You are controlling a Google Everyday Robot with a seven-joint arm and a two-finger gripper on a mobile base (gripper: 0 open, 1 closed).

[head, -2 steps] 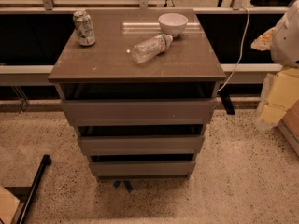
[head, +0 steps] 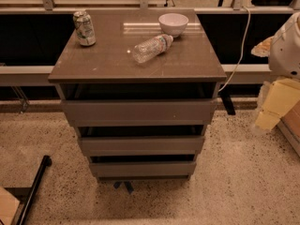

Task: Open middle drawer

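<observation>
1. The gripper [head: 275, 104] hung at the far right edge of the camera view, a pale yellowish piece above the cabinet top's level and well apart from the drawers. I could not tell whether it was wide or narrow, and it held nothing that could be seen.
2. Just above it sat the white rounded arm [head: 287, 46], partly cut off by the right edge.
3. A white cable [head: 239, 46] ran down between the arm and the cabinet's right side.
4. The middle drawer [head: 142, 145] sat in the centre of the stack of three grey-brown fronts, under the top drawer [head: 139, 111] and above the bottom drawer [head: 143, 168].
5. Its flat front lay in step with the other two, with only a dark gap showing above its upper edge. Nothing touched it.
6. The cabinet top [head: 108, 62] was a smooth brown slab that overhung the drawers.
7. A clear plastic bottle [head: 151, 48] lay on its side near the middle of the top, its cap end pointing toward the back right.
8. A white bowl [head: 173, 23] stood upright just beyond the bottle's cap end, near the back edge.
9. A green and white can [head: 84, 28] stood upright near the back left corner, well apart from the bottle and the bowl.
10. The cabinet stood on a speckled floor [head: 243, 172], and a small blue mark [head: 123, 186] showed on it just below the bottom drawer.
11. A black pole [head: 35, 186] slanted across the lower left corner, apart from the cabinet.
</observation>
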